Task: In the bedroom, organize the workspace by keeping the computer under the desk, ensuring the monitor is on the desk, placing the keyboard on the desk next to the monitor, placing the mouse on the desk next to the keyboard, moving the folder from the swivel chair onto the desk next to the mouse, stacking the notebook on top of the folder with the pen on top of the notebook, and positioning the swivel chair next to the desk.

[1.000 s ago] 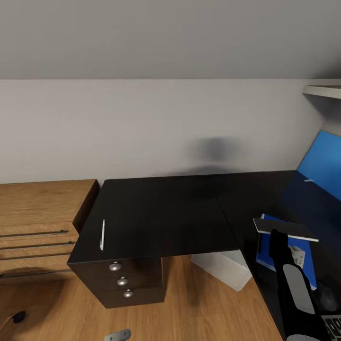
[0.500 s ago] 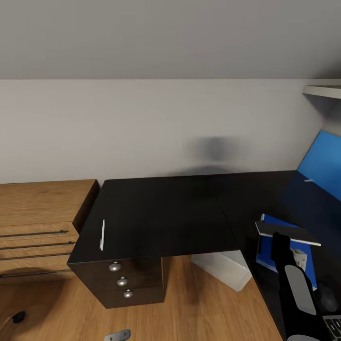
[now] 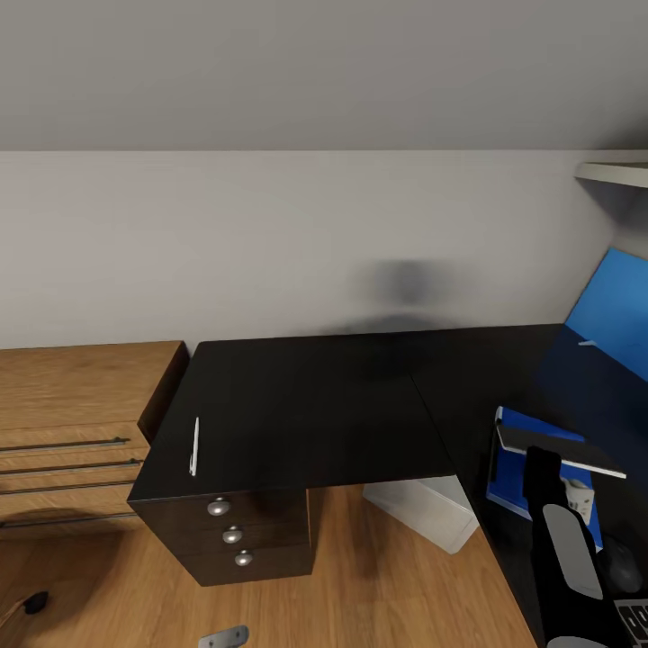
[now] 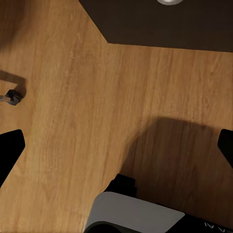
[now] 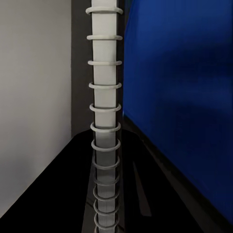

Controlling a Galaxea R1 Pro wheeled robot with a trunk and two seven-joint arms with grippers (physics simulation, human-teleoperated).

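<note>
We see the pen (image 3: 193,445) on the desk (image 3: 315,405) near its left edge; the folder (image 3: 513,468) lies far right, notebook (image 3: 562,447) above it; computer (image 3: 423,508) under the desk

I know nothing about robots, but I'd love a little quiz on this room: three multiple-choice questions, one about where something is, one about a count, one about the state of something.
1. Where does the pen lie?
A. On the wooden floor
B. On the desk, near its left edge
C. On top of the folder

2. How many round silver knobs show under the desk's left end?
A. One
B. Three
C. Five

3. What is the state of the notebook?
A. Held up by the right pincer over the folder
B. Lying closed on the floor
C. Standing on a shelf

Answers:
1 B: the white stick rests on the black top by its left edge.
2 B: three knobs sit in a column.
3 A: the head view shows it at the arm's tip above the blue folder.
</note>
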